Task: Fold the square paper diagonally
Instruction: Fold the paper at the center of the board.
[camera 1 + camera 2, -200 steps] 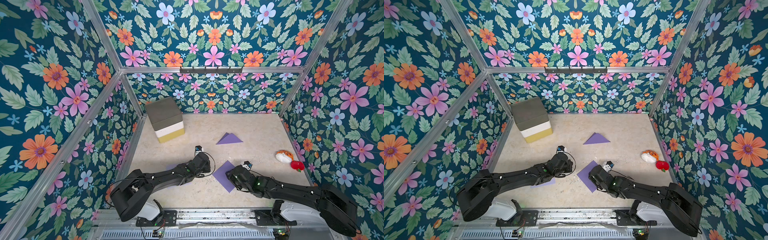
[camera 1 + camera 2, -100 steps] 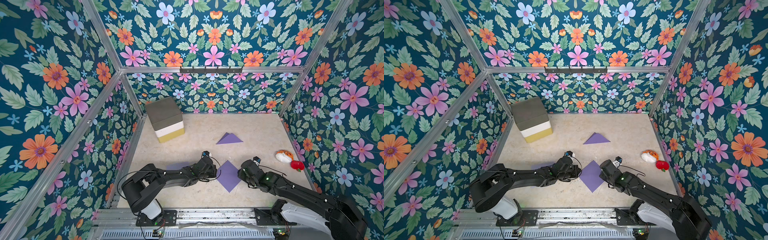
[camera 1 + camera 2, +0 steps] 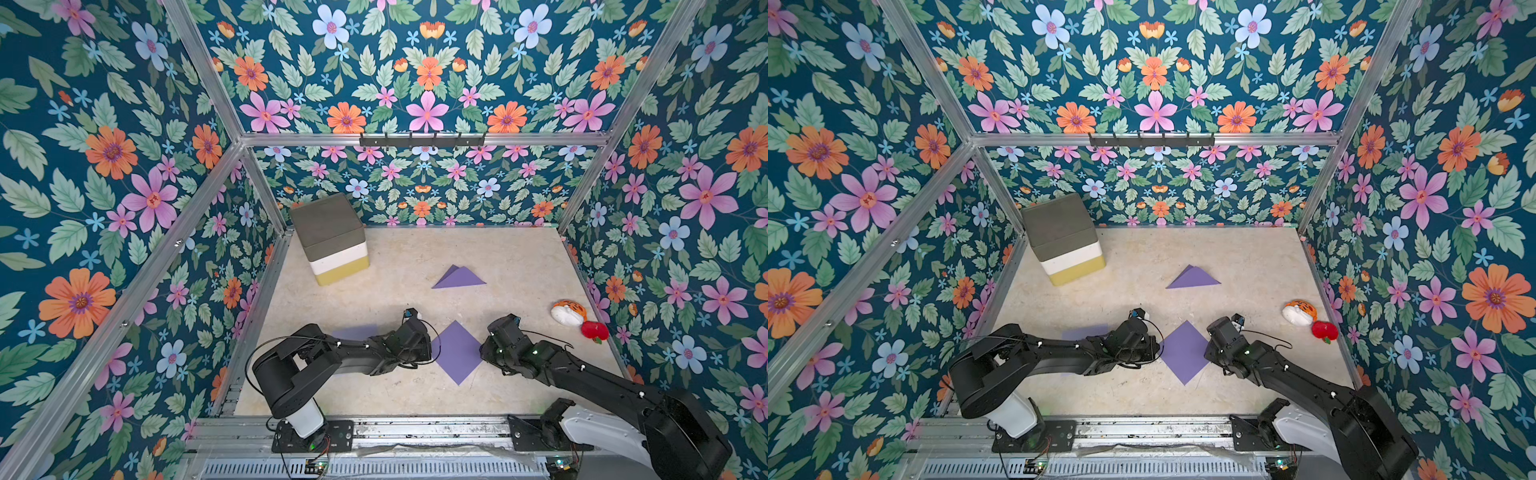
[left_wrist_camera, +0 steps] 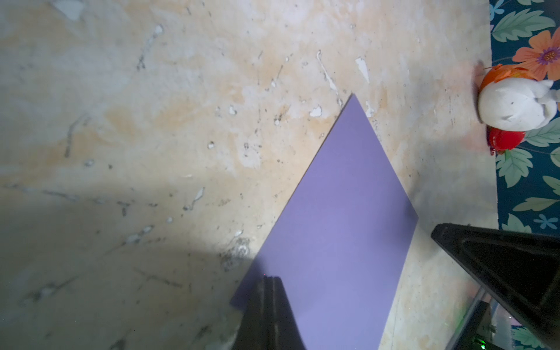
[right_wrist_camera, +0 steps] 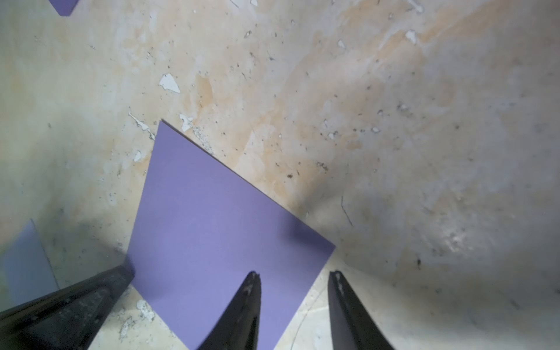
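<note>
The square paper (image 3: 457, 351) (image 3: 1185, 351) is a flat purple sheet lying as a diamond on the beige floor between my two arms. My left gripper (image 3: 430, 348) (image 3: 1158, 348) is at its left corner; in the left wrist view this gripper (image 4: 270, 278) is shut, its tips lying over the paper (image 4: 339, 212) just inside that corner. My right gripper (image 3: 483, 352) (image 3: 1207, 352) is at the right corner. In the right wrist view it (image 5: 294, 274) is open, one finger (image 5: 248, 300) over the paper (image 5: 212, 224), the other over bare floor.
A folded purple triangle (image 3: 457, 278) lies farther back. Another purple sheet (image 3: 355, 332) lies partly under my left arm. A grey, white and yellow foam block (image 3: 330, 237) stands back left. A plush tiger (image 3: 568, 312) and a red toy (image 3: 594, 331) sit by the right wall.
Both grippers moved right and the paper stayed a diamond between them. The left gripper's jaws closed fully. Almost nothing has moved in the last half second.
</note>
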